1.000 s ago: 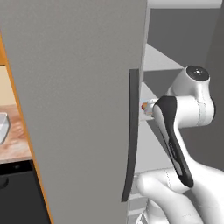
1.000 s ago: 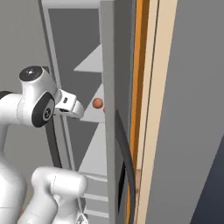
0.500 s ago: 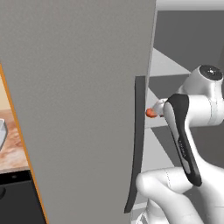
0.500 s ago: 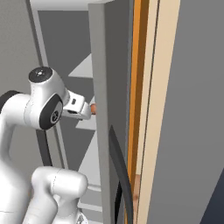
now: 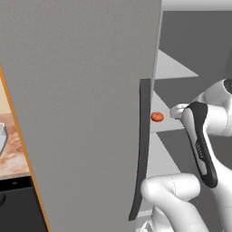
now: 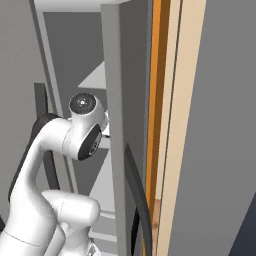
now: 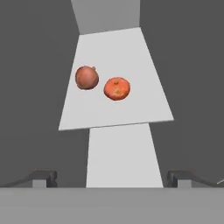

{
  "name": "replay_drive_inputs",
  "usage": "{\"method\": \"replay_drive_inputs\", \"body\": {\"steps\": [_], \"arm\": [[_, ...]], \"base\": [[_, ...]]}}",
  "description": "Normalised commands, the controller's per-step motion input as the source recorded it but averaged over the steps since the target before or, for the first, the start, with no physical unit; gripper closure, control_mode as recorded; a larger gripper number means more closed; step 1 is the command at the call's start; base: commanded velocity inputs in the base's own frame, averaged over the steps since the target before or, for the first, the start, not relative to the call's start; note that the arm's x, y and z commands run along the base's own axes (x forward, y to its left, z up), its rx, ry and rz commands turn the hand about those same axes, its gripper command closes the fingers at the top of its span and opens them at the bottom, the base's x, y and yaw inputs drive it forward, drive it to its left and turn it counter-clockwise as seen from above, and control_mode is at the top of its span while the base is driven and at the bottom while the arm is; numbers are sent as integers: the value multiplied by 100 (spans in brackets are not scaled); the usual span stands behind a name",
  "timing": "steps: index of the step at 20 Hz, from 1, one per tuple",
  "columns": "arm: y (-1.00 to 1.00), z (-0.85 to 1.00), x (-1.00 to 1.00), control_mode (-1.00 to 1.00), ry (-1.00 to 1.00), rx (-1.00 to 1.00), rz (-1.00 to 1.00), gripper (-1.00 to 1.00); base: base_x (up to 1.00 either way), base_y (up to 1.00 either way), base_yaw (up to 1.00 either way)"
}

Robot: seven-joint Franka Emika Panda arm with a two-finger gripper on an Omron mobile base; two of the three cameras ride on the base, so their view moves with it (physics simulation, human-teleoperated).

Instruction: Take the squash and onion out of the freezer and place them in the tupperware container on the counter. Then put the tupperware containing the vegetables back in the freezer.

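Squash, a round orange one, shows in the left base view as a small spot on a pale grey-white shelf just past the edge of the freezer's tall matte-grey door, beside that door's long dark vertical bar handle. The white arm reaches in toward the shelf from the right. At the far left, a strip of reddish-brown and cream marbled stone counter lies behind the door, over an orange cabinet edge.

From the right base view, the freezer stands open, with its grey door edge running top to bottom through the middle and pale shelves stepping down inside. The arm's round dark-capped joint sits at the opening, its far end hidden by the door edge. Orange and cream cabinet strips rise to the right.

In the hand view, the squash and a brownish-red round onion lie side by side on the upper shelf, nearly touching, the onion on the left. A lower shelf lies nearer the camera. The gripper has its two dark fingertips spread wide at the bottom corners, with nothing between them, well short of both vegetables.
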Motion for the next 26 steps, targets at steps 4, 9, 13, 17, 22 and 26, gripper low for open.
{"method": "replay_drive_inputs", "body": {"steps": [4, 9, 13, 17, 22, 26], "arm": [[-3, -30, 74, -100, 0, 0, 0, -100], [0, -31, 82, -100, 1, 0, 0, -100], [-4, -32, 66, -100, 0, 0, 0, -100], [-6, -40, 58, -100, 0, 0, 0, -100], [-9, -38, 51, -100, 2, 0, 1, -100], [-15, -28, 49, -100, 4, 0, 2, -100]], "base": [[0, 0, 0], [0, 0, 0], [0, 0, 0], [0, 0, 0], [0, 0, 0], [0, 0, 0]]}}
